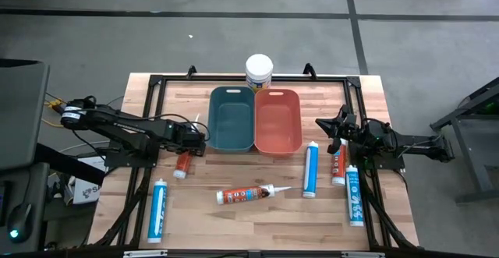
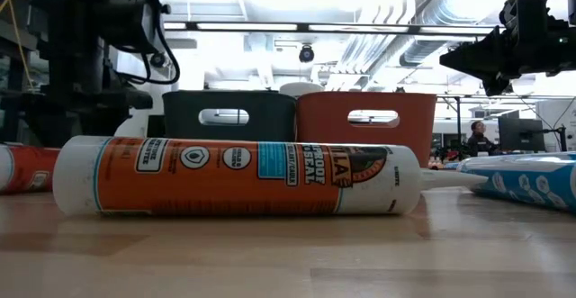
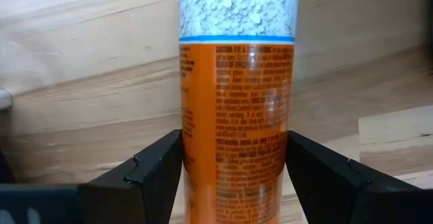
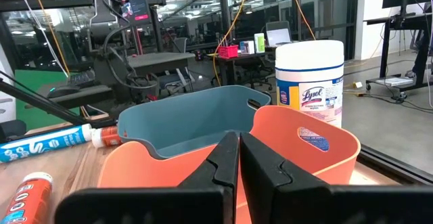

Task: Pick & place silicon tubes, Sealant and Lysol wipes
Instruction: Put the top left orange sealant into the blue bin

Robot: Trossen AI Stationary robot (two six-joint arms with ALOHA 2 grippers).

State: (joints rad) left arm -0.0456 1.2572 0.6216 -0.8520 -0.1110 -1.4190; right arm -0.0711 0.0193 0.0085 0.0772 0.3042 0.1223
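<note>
An orange sealant tube (image 1: 183, 164) lies on the wood table left of the teal bin (image 1: 232, 118). My left gripper (image 1: 193, 141) is at its far end, with the tube (image 3: 237, 149) between its fingers. My right gripper (image 1: 328, 125) is shut and empty, above the table just right of the orange bin (image 1: 278, 121); its closed fingers show in the right wrist view (image 4: 238, 158). The Lysol wipes canister (image 1: 259, 72) stands upright behind the two bins, also seen in the right wrist view (image 4: 309, 82). My left gripper has the orange tube's body (image 3: 203, 170) between its two fingers (image 3: 159, 166), one on each long side. The fingers come nearly straight down from above, astride the tube. The tube lies on the table.
An orange and white sealant tube (image 1: 246, 194) lies at the table's middle front. Blue and white tubes lie at the right (image 1: 311, 170), far right (image 1: 355, 196) and front left (image 1: 158, 210). Another orange tube (image 1: 338, 163) lies under my right arm.
</note>
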